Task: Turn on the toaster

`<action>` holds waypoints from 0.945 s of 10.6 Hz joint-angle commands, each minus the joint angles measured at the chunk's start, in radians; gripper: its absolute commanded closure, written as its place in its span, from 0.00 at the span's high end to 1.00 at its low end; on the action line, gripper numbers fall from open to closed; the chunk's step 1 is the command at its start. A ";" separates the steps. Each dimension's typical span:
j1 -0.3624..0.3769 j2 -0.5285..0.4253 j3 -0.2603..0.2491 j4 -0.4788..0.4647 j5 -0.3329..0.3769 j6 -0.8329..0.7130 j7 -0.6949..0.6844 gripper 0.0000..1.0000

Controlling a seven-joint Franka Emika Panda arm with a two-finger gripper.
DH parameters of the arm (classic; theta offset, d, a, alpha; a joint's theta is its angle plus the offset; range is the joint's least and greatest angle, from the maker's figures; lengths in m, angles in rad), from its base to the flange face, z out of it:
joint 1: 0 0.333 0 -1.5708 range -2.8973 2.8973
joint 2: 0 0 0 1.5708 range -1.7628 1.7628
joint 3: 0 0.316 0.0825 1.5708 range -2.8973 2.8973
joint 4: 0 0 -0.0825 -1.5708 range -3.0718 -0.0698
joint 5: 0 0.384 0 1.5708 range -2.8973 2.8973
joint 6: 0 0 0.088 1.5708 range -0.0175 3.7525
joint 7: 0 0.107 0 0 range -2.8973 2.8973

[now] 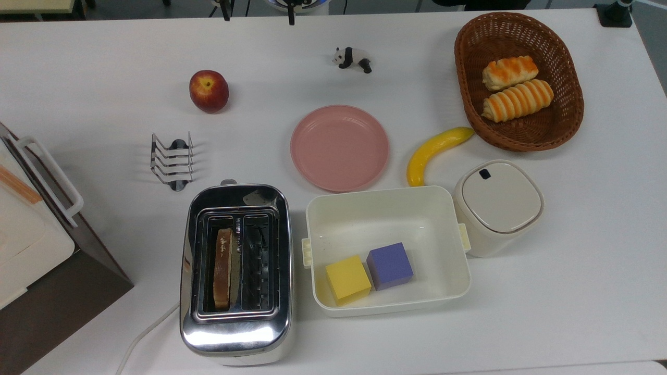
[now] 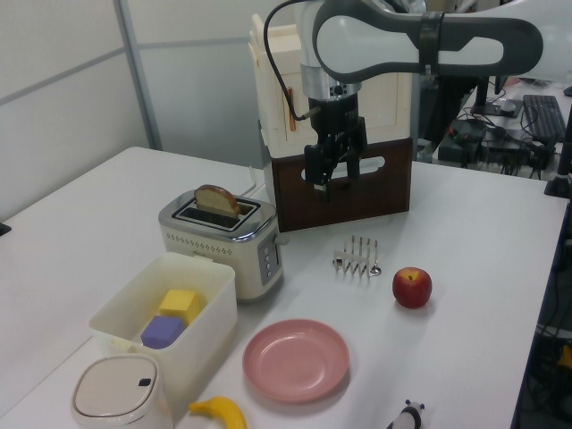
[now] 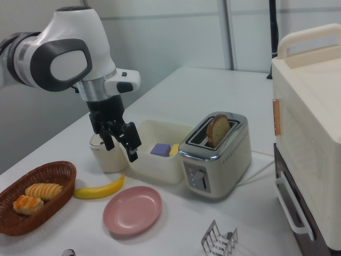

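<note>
- Top view: we see the toaster [image 1: 235, 276] near the table's [image 1: 573, 271] lower edge, at about 7 o'clock from the pink plate [image 1: 339, 148]; one slice of toast [image 1: 223, 266] stands in its slot on the top view's left.
- Just beside it at 3 o'clock sits the cream bin [image 1: 386, 250], holding a yellow cube [image 1: 347, 278] touching a purple cube [image 1: 390, 265].
- The wire toast rack [image 1: 172, 160] lies at 11 o'clock from the toaster, the apple [image 1: 208, 91] farther up.
- The large white-and-brown appliance [image 1: 36, 245] stands at the toaster's 9 o'clock.
- Right view: we find the gripper [image 3: 121, 141] hanging in the air, fingers wide open and holding nothing, at 9 o'clock from the toaster [image 3: 216, 154], in front of the bin [image 3: 154, 150].
- Left view: the gripper [image 2: 335, 170] hangs above the table, at about 2 o'clock from the toaster [image 2: 223, 241].
</note>
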 commanded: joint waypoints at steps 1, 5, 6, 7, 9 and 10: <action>-0.001 -0.012 -0.008 -0.011 0.020 -0.021 -0.027 1.00; -0.001 -0.012 -0.007 -0.011 0.019 -0.021 -0.021 1.00; -0.001 -0.012 -0.007 -0.011 0.019 -0.021 -0.024 1.00; -0.003 -0.012 -0.007 -0.011 0.019 -0.021 -0.028 1.00; -0.003 -0.011 -0.007 -0.011 0.013 -0.021 -0.031 1.00; -0.001 -0.011 -0.007 -0.011 0.011 -0.019 -0.031 1.00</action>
